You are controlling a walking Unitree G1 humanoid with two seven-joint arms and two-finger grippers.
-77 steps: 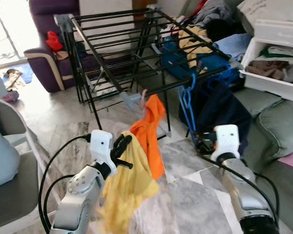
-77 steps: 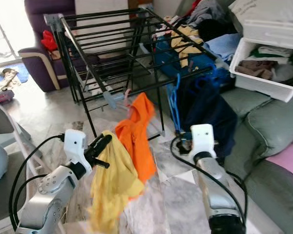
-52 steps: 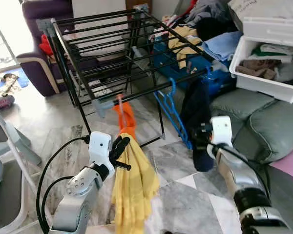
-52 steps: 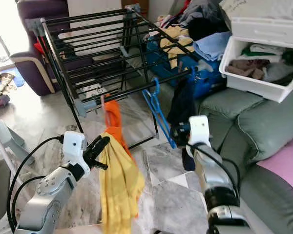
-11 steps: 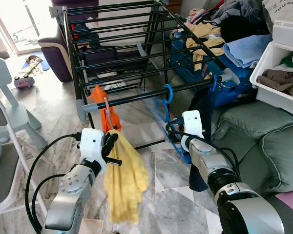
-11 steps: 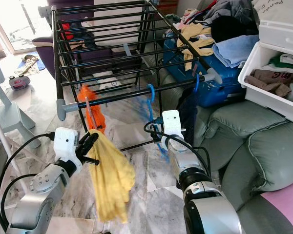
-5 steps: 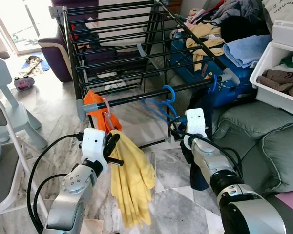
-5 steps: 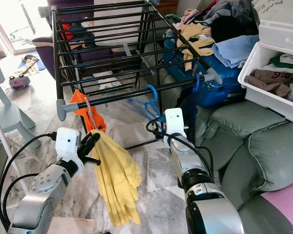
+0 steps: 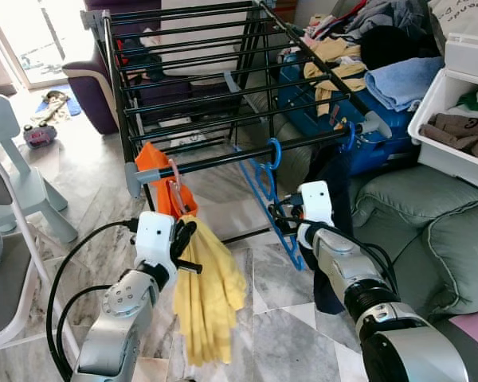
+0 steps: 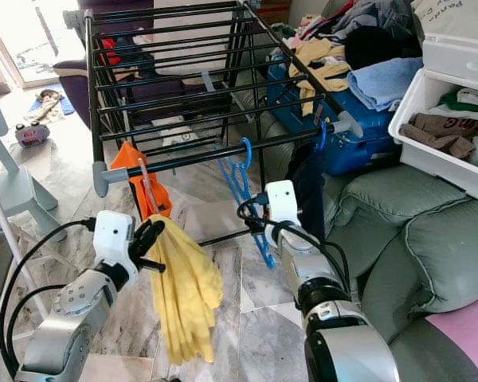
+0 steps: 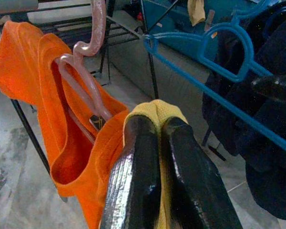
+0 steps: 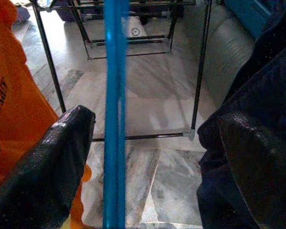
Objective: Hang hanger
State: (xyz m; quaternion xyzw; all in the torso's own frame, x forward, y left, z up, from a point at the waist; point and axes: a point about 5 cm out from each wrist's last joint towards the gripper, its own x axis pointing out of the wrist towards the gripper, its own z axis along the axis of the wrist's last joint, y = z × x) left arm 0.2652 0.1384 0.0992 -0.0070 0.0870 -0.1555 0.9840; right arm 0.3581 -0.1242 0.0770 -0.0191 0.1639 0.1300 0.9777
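- Clearly, the blue hanger (image 9: 268, 191) is hooked over the front rail of the black drying rack (image 9: 193, 76), near the centre of the left eye view, and slants down toward the floor at the lower right.
- Just beside its lower part sits the right gripper (image 12: 148, 167); in the right wrist view its two black fingers are spread wide, one on each side of the blue bar, and neither looks to press on it.
- By the look of it the hanger is thin, light plastic: stiff enough to keep its shape, but smooth and free to swing on its hook, so a nudge could tip it off the rail.
- A hold on a straight arm, or at the neck just under the hook, would probably steer it best.
- Lower left of centre, the left gripper (image 9: 180, 241) has its fingers pressed together on a yellow cloth (image 9: 206, 298), which hangs limp and soft below them.
- An orange garment (image 9: 164, 185) on a pink hanger (image 11: 88, 67) hangs from the same rail, at the rack's left corner, just above that gripper.
- A dark garment (image 9: 333, 171) hangs at the right end of the rail, near the blue hanger.
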